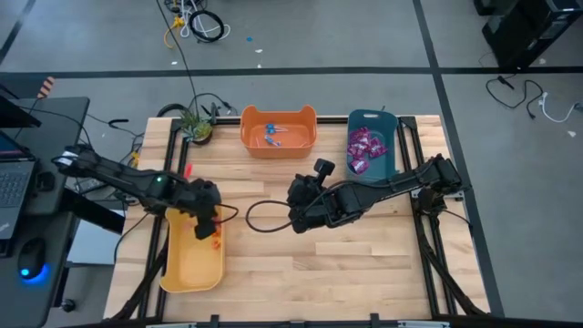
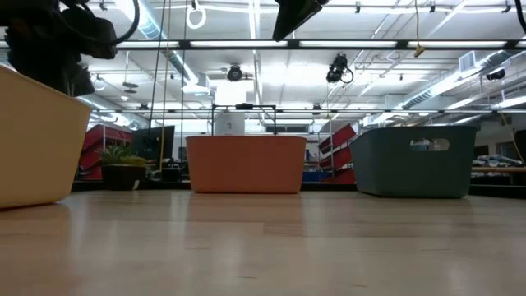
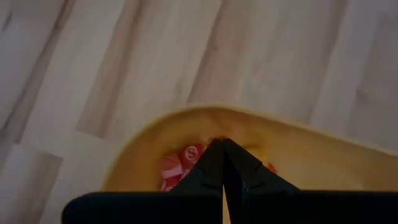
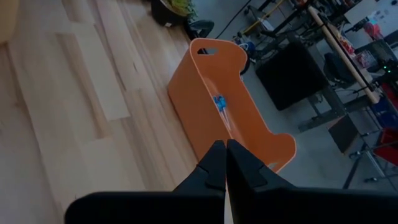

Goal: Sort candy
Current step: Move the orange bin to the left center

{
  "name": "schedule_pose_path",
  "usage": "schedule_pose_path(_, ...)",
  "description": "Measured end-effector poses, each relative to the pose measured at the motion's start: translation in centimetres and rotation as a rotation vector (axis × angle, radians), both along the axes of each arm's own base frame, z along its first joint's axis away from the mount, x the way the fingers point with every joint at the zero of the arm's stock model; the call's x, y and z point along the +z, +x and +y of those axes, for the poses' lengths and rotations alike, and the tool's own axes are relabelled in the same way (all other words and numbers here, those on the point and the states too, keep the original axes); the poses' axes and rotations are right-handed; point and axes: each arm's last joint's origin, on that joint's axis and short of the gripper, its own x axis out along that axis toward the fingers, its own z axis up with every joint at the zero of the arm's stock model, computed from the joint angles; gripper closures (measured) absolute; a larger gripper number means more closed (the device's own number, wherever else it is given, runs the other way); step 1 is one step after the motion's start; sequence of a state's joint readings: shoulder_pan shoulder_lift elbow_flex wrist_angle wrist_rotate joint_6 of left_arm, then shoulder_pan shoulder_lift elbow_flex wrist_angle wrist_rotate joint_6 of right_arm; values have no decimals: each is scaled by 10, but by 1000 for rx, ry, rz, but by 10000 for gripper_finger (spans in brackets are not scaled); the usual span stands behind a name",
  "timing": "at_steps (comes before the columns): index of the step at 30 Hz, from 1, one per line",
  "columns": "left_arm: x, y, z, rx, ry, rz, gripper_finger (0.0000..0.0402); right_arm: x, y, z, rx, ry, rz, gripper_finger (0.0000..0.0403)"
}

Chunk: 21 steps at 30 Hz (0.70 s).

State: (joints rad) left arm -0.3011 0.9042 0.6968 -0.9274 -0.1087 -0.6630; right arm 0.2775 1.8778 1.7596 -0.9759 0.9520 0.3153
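Note:
Small red and pink candy pieces [image 3: 179, 165] lie in the yellow bin [image 1: 187, 264] at the table's near left. My left gripper [image 3: 222, 144] hangs shut just above them, over the bin's far end [image 1: 211, 223], with nothing between its fingers. Blue lollipops [image 1: 273, 135] lie in the orange bin [image 1: 278, 146] at the far edge. Purple packets [image 1: 364, 150] fill the teal bin [image 1: 383, 123] at the far right. My right gripper [image 1: 296, 219] is shut and empty above the table's middle. In its wrist view it [image 4: 225, 144] points toward the orange bin [image 4: 205, 118].
A potted plant [image 1: 196, 123] stands at the table's far left corner. A small red piece [image 1: 189, 170] lies on the wood near it. A black cable loop [image 1: 260, 214] hangs by my right arm. Bare wood stretches along the near half of the table [image 1: 346, 273].

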Motion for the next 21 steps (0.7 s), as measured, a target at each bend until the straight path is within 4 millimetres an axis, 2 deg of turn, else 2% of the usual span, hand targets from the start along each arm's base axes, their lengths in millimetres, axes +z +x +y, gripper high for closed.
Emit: schedule_pose_path(21,-3,7,20,62,132,15,401,0,0,0,1,-1,0,402)
